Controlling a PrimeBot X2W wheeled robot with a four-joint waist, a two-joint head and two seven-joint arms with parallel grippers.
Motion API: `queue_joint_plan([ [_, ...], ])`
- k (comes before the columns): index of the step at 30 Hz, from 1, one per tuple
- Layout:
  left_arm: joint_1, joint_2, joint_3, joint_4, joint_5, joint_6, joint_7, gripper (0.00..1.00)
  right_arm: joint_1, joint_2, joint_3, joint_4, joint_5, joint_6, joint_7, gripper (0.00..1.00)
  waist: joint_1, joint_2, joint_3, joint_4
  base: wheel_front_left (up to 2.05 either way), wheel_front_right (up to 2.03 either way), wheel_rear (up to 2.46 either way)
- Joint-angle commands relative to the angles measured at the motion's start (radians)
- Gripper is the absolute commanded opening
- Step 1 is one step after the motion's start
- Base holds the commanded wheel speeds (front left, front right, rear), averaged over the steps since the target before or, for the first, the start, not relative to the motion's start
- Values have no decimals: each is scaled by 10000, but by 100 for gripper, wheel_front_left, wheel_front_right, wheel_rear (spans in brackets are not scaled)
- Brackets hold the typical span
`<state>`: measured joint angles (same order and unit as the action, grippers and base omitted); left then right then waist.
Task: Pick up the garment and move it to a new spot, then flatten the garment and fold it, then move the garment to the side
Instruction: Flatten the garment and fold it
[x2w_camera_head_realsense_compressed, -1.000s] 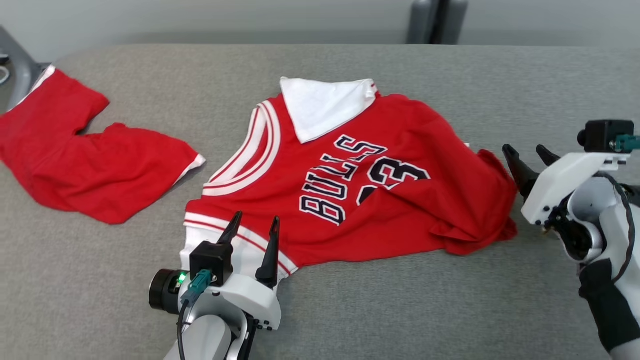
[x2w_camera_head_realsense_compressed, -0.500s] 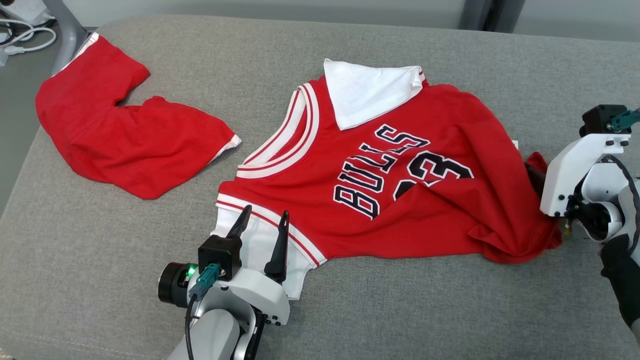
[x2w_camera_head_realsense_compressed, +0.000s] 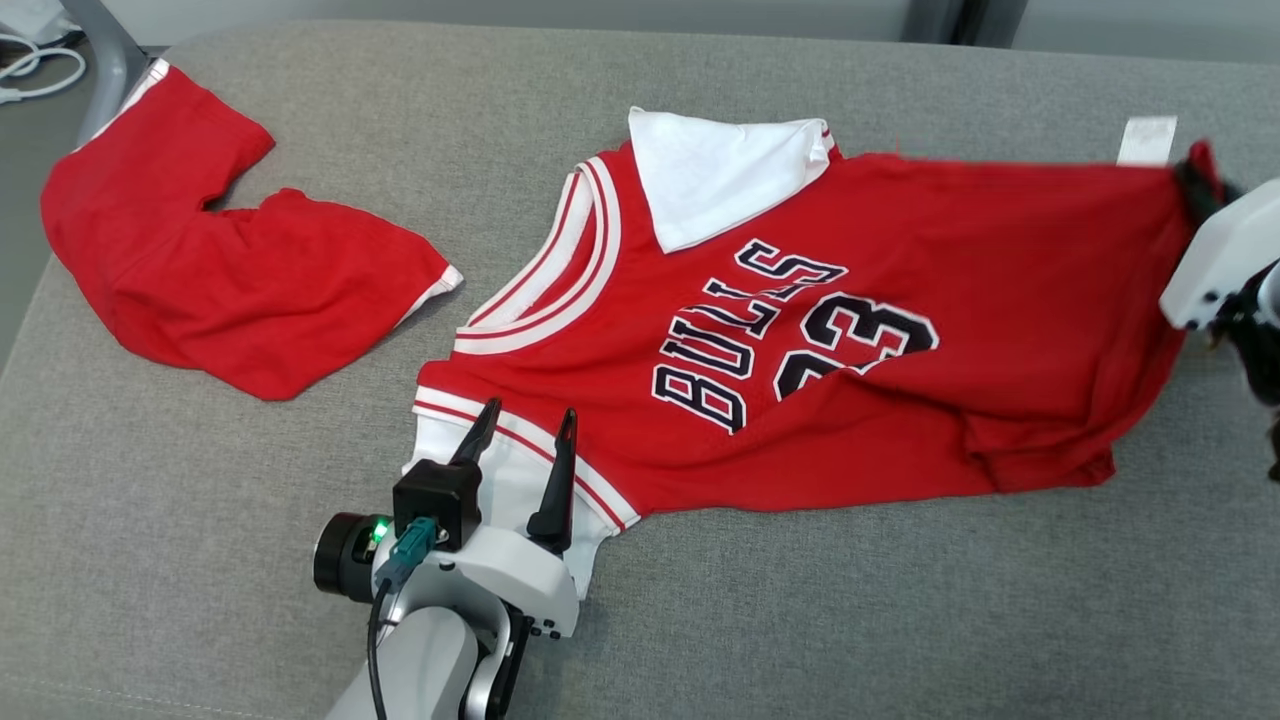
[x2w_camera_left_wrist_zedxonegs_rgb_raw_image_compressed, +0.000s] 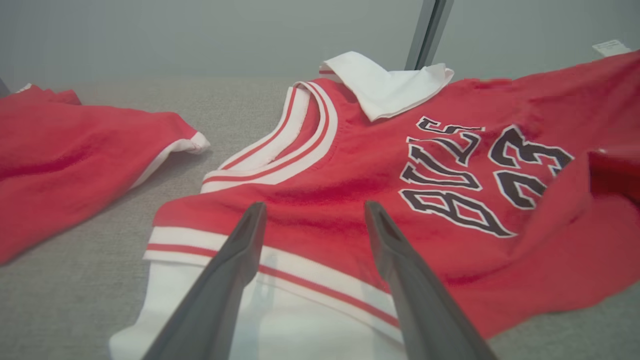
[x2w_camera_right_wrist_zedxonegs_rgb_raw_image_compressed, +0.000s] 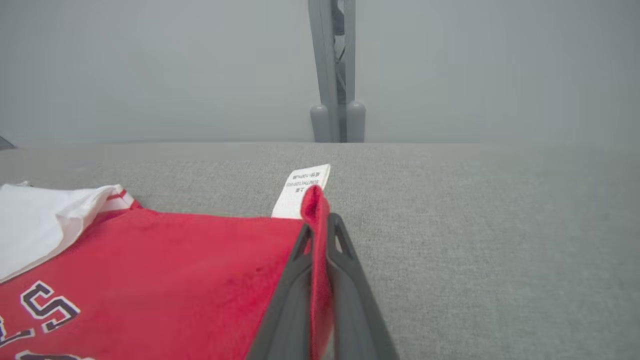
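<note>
The garment (x2w_camera_head_realsense_compressed: 900, 330) is a red jersey with white trim, black "BULLS 23" lettering and a folded white flap, lying across the grey padded table (x2w_camera_head_realsense_compressed: 800, 620). My right gripper (x2w_camera_head_realsense_compressed: 1200, 180) is at the far right, shut on the jersey's red hem corner, which is lifted and pulled taut. In the right wrist view the red fabric (x2w_camera_right_wrist_zedxonegs_rgb_raw_image_compressed: 175, 270) is pinched between the closed fingers of the right gripper (x2w_camera_right_wrist_zedxonegs_rgb_raw_image_compressed: 318, 222), beside a white label (x2w_camera_right_wrist_zedxonegs_rgb_raw_image_compressed: 301, 190). My left gripper (x2w_camera_head_realsense_compressed: 529, 412) stands open over the jersey's white-striped near-left edge; in the left wrist view this gripper (x2w_camera_left_wrist_zedxonegs_rgb_raw_image_compressed: 315, 207) holds nothing above the jersey (x2w_camera_left_wrist_zedxonegs_rgb_raw_image_compressed: 350, 190).
A second red garment (x2w_camera_head_realsense_compressed: 220, 290) lies crumpled at the table's left, also seen in the left wrist view (x2w_camera_left_wrist_zedxonegs_rgb_raw_image_compressed: 60, 160). A grey post (x2w_camera_right_wrist_zedxonegs_rgb_raw_image_compressed: 334, 75) rises behind the table's far edge. White cables (x2w_camera_head_realsense_compressed: 30, 70) lie off the table at the upper left.
My right gripper closed on the jersey's right hem corner and drew it up and to the right, stretching the fabric out. The left gripper stayed put. The head camera shifted.
</note>
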<state>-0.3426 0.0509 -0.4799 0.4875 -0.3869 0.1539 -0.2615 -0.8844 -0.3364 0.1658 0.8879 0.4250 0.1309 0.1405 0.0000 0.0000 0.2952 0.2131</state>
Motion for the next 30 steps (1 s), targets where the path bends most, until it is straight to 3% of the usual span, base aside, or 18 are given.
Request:
queue_joint_plan([
  [1,-244,29,28,-53,99,-45,-42,100,-261,-85,-39,-61,-95,-4,-472,0,0,0,118,-18,0,0,0],
  [11,-587,19,-209,-23,148,-210,-43,100,-1758,-803,353,510,-481,-5,-2829,0,0,0,674,311,0,0,0],
  [12,-619,16,-245,-29,131,-184,-43,100,-1941,-862,388,662,-530,-5,-3035,83,0,0,724,364,0,0,0],
  [13,-629,15,-286,-39,95,-180,-43,100,-2067,-839,330,983,-422,-5,-2954,100,0,0,762,412,0,0,0],
  [23,-540,17,-262,31,9,0,-43,100,-2254,-489,1203,2416,-413,-5,-3249,100,0,0,608,231,0,0,0],
  [30,-332,54,78,67,79,24,-43,100,-1444,-243,1578,1823,259,-5,-3917,100,0,0,-71,-402,0,0,0],
])
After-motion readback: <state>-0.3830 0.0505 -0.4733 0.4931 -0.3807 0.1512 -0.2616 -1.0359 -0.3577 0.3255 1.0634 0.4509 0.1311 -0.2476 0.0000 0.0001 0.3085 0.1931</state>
